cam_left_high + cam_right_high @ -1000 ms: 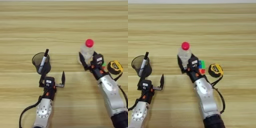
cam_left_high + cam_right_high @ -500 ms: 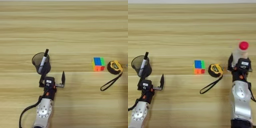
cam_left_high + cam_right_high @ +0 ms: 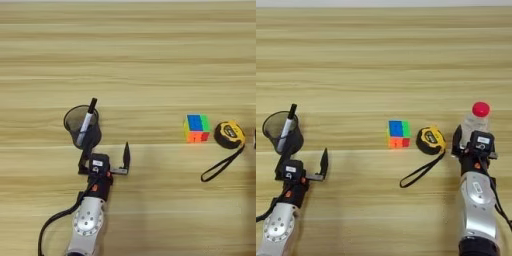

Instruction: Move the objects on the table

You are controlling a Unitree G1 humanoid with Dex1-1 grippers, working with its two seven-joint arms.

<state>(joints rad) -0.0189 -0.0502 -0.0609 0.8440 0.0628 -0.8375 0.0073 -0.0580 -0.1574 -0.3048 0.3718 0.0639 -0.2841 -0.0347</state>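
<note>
1. Nearest the camera, at the lower left, the left pincer (image 3: 103, 157) is hovering low over the desk (image 3: 150, 65), its two black fingers spread wide apart and gripping nothing. One finger is standing just beside the mesh cup, the other well out to the right.
2. At the lower right, seen only in the right eye view, the right pincer (image 3: 474, 145) is sitting clamped on the small clear bottle (image 3: 476, 121), which is being held upright just over the desk with its red cap on top.
3. Just beyond the left pincer, the black mesh cup (image 3: 76, 121) is standing upright, with a black marker (image 3: 87, 122) leaning inside it, the marker's upper end sticking out above the rim.
4. Toward the middle right, the yellow-black tape measure (image 3: 430, 139) is lying flat between the bottle and the cube. Its dark strap (image 3: 421, 171) is trailing in a loop toward the near edge.
5. Just beside the tape measure, on its left, the multicoloured puzzle cube (image 3: 399, 134) is resting on the desk, its blue and green squares facing up.
6. Farther back, the plank-striped desk surface is stretching away bare to the top edge.
</note>
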